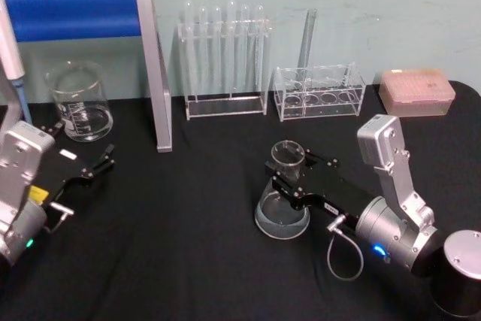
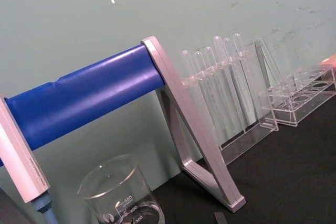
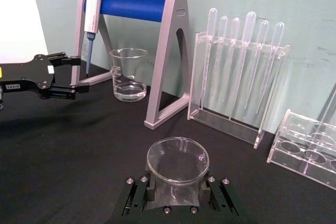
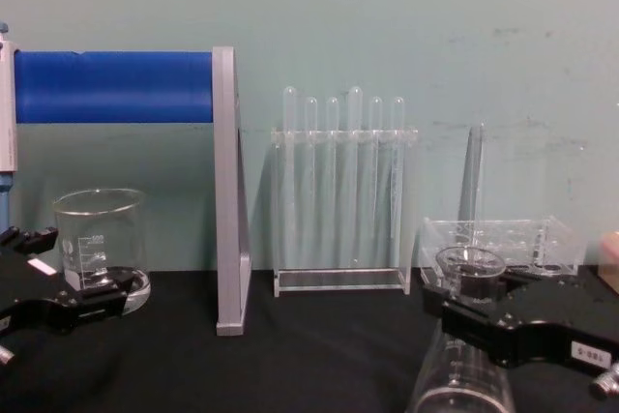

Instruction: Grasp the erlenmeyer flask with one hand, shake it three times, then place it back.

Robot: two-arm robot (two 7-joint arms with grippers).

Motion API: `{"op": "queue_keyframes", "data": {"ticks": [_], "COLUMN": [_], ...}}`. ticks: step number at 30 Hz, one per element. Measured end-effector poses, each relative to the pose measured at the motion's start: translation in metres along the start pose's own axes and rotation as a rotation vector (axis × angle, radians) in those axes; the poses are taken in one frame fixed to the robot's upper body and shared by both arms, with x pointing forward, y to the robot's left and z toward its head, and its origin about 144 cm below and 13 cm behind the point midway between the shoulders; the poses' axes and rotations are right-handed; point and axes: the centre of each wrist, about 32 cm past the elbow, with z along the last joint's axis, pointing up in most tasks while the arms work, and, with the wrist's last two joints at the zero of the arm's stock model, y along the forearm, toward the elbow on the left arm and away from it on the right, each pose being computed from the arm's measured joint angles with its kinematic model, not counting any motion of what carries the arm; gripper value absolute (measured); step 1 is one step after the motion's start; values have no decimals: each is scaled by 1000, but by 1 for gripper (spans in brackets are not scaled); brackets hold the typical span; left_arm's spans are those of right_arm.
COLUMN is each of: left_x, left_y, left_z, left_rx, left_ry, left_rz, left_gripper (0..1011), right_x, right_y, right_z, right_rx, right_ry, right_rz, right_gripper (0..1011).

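Observation:
The erlenmeyer flask [image 1: 282, 216] is clear glass and stands on the black table right of centre. My right gripper [image 1: 288, 174] reaches in from the right, its black jaws shut on the flask's narrow neck just under the flared lip. In the right wrist view the flask's round mouth [image 3: 177, 161] sits between the two jaws. The chest view shows the flask [image 4: 464, 379] at the lower right, with the hand [image 4: 474, 302] clamped across its neck. My left gripper [image 1: 83, 146] rests open and empty at the left, near the beaker.
A glass beaker [image 1: 79, 99] stands at the back left under a blue-barred pipette stand [image 1: 154, 65] holding a pipette [image 1: 11, 50]. Behind the flask are a rack of droppers [image 1: 224, 50], a low clear rack [image 1: 319, 92] and a pink tip box [image 1: 415, 92].

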Motion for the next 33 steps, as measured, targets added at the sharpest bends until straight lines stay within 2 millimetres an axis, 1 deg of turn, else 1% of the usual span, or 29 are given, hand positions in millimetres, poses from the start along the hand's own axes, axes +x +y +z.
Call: {"op": "queue_keyframes", "data": {"ticks": [20,23,24,26,27,28,30,31,32,33], "left_x": [0,0,0,0,0,0,0,0,0,0], "left_y": [0,0,0,0,0,0,0,0,0,0], "left_z": [0,0,0,0,0,0,0,0,0,0], "left_rx": [0,0,0,0,0,0,0,0,0,0], "left_ry": [0,0,0,0,0,0,0,0,0,0], "left_rz": [0,0,0,0,0,0,0,0,0,0], "left_gripper": [1001,1001,1001,1001,1001,1001,1001,1001,1001,1001], "right_x": [-1,-2,-2,-2,-2,-2,-2,-2,-2,-1], "right_y": [0,0,0,0,0,0,0,0,0,0], "right_z": [-1,-3,-3,-3,-3,-3,-3,-2,-2,-2], "right_rx": [-7,-18,-18,-18,-18,-18,-17,-17,-16,-16], "right_ry": [-4,-2,-2,-2,-2,-2,-2,-2,-2,-2], "right_rz": [-3,-1,-1,-1,-1,-1,-1,-1,-1,-1], "right_gripper": [451,511,561,601,657,684,715,780,797,835]}}
